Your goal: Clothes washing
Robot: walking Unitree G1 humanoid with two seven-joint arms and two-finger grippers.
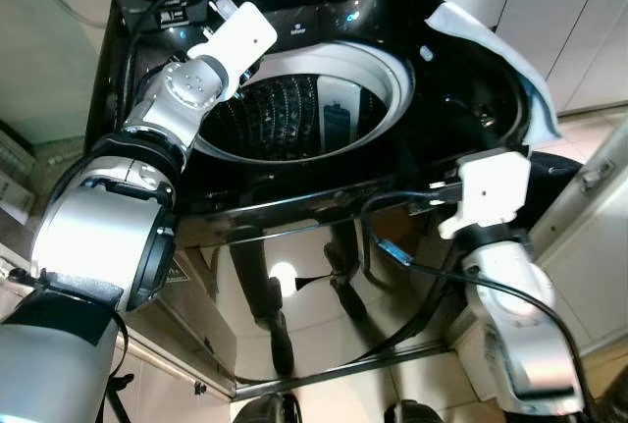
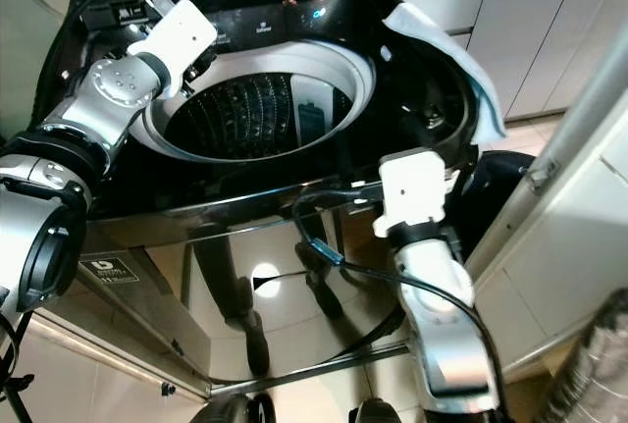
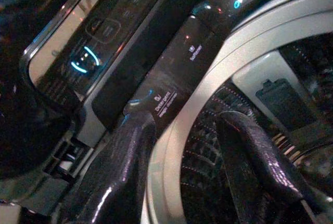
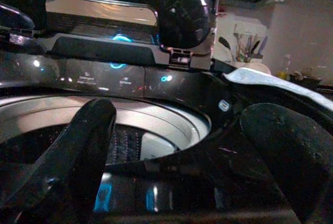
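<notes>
Nearest you are your own arms: the left arm fills the lower left of the head view and reaches up to the back left of the washer, while the right arm rises at the lower right, beside the washer's front right corner.

Your left tool sits at the drum's rear left rim. In its wrist view the two fingers stand apart, with the grey rim ring running between them; one finger lies over the dark top panel by the detergent label, the other over the ribbed drum wall. Nothing is held between them.

Your right tool points across the washer's top from the front right. Its fingers are wide apart and hold nothing; between them you see the drum opening, the lit control panel beyond it, and the raised lid above.

The washer stands open right in front of you, its lid tipped back. The drum's dark ribbed inside is in view, and you cannot make out any clothes in it from here. A pale blue cloth is draped over the washer's right rear edge, well apart from the left tool and up beyond the right one. The glossy front panel mirrors the floor. White cabinets stand to the right.
</notes>
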